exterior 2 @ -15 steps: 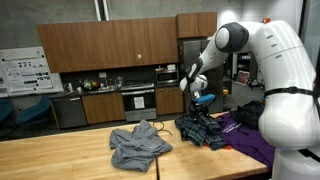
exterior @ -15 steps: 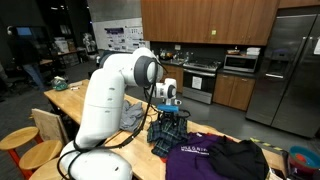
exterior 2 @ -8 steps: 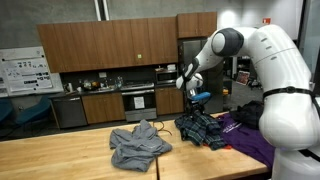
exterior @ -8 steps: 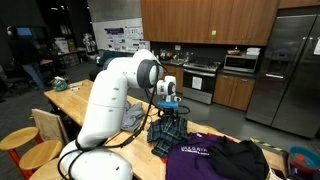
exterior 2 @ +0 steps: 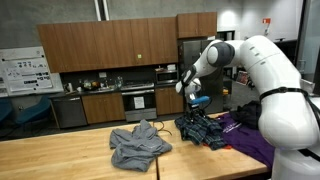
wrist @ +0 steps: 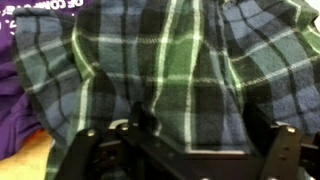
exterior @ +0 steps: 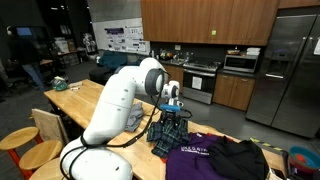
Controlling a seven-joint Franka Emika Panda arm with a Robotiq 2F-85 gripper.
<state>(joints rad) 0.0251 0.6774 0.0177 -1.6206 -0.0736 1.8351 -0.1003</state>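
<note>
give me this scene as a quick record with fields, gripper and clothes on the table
gripper: open, directly over the plaid shirt, contact unclear
plaid shirt: crumpled, blue-green, on the wooden table
grey garment: bunched, apart from the plaid shirt
purple shirt: beside the plaid shirt, white print
black garment: next to the purple shirt

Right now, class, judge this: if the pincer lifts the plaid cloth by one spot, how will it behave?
The plaid cloth lies crumpled in soft folds, so it would probably sag and drape, not hold shape. It looks thin, so likely light. It lies against the purple shirt, which might drag along.
</note>
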